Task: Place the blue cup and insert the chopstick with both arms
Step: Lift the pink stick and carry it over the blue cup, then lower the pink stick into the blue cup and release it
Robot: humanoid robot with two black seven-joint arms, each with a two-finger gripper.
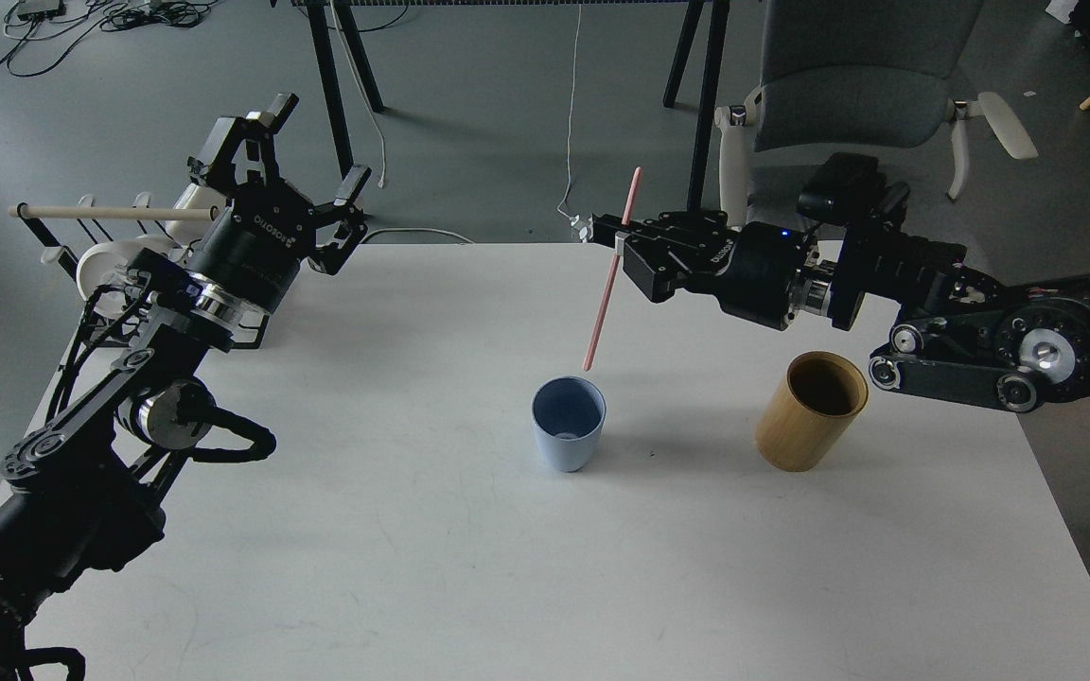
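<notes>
The blue cup [568, 422] stands upright and empty near the middle of the white table [469, 558]. My right gripper [614, 243] reaches in from the right and is shut on a pink chopstick [609, 274]. The chopstick hangs nearly upright, its lower tip just above the cup's far rim. My left gripper [307, 142] is open and empty, raised over the table's far left corner, well away from the cup.
A bamboo cylinder holder [812, 410] stands right of the cup, below my right arm. A rack with a wooden dowel [110, 214] sits at the far left edge. An office chair [848, 85] and table legs stand behind the table.
</notes>
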